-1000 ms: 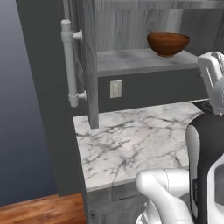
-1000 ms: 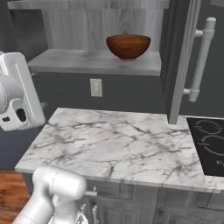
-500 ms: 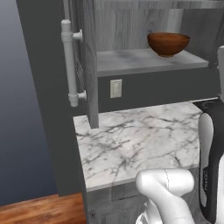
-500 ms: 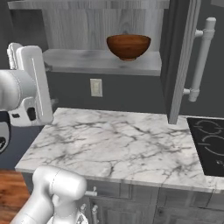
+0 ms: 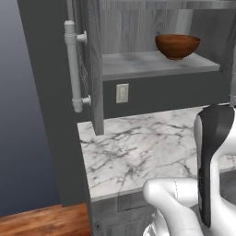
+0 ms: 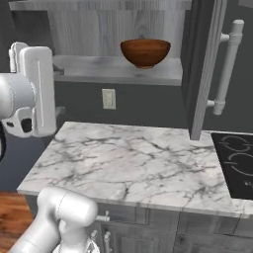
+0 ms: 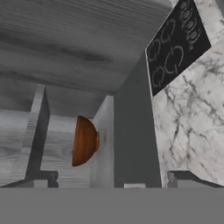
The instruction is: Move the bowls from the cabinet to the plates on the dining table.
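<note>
On the open shelf (image 6: 99,71) of the grey cabinet (image 5: 94,69), with both doors swung wide, stands 1 glossy reddish-brown bowl (image 6: 145,52), upright and alone near the shelf's right half. Below the shelf lie a wall outlet (image 6: 108,98) and a marble counter (image 6: 133,163), with a black stove (image 6: 237,165) at the counter's right end. The arm's white wrist (image 6: 29,91) hangs at the left edge of the right base view, beside the shelf's left end and at about shelf height. The hand view is rolled about a quarter turn, so the bowl (image 7: 84,141) appears on its side, left of centre and some way off. The gripper's fingertips show at the bottom of that view, left and right; by its reading the jaws stand spread wide with nothing between them.

Judged from this layout, the bowl lies to the hand's right along the shelf and further in. The coming reach therefore turns on travelling sideways toward the bowl's rim, clearing the shelf edge. No plates or second bowl can be identified here.
</note>
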You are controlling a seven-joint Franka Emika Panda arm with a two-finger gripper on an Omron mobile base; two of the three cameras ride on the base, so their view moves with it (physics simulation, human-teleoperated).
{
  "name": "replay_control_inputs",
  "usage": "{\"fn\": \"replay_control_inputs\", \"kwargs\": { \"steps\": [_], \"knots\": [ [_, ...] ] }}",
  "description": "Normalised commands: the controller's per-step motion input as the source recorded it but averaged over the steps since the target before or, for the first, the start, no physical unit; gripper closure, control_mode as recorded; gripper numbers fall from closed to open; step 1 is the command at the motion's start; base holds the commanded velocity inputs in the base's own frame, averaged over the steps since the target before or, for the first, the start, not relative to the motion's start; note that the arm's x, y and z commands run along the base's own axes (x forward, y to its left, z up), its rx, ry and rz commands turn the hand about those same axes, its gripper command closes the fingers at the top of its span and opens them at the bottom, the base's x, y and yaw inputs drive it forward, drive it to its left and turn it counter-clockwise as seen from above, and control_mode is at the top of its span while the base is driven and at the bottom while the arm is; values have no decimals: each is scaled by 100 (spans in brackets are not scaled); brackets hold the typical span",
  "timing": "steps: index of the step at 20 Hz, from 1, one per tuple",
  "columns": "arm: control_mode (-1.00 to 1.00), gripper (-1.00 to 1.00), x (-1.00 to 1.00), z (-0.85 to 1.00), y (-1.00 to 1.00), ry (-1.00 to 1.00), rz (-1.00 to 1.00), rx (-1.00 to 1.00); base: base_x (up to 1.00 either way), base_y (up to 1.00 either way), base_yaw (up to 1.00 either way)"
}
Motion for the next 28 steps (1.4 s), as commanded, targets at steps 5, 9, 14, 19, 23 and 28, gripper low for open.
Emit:
{"fn": "replay_control_inputs", "kwargs": {
  "steps": [5,9,14,19,23,28],
  "knots": [
    [-100,-100,18,9,-24,-3,-10,8,0,0,0],
    [-100,-100,31,10,-20,0,0,9,0,0,0],
    [-100,-100,29,7,-7,-1,2,3,0,0,0],
    [-100,-100,25,7,0,-3,0,-1,0,0,0],
    [-100,-100,32,3,1,0,0,-3,0,0,0],
    [-100,-100,35,1,4,0,0,-2,0,0,0]
  ]
}}
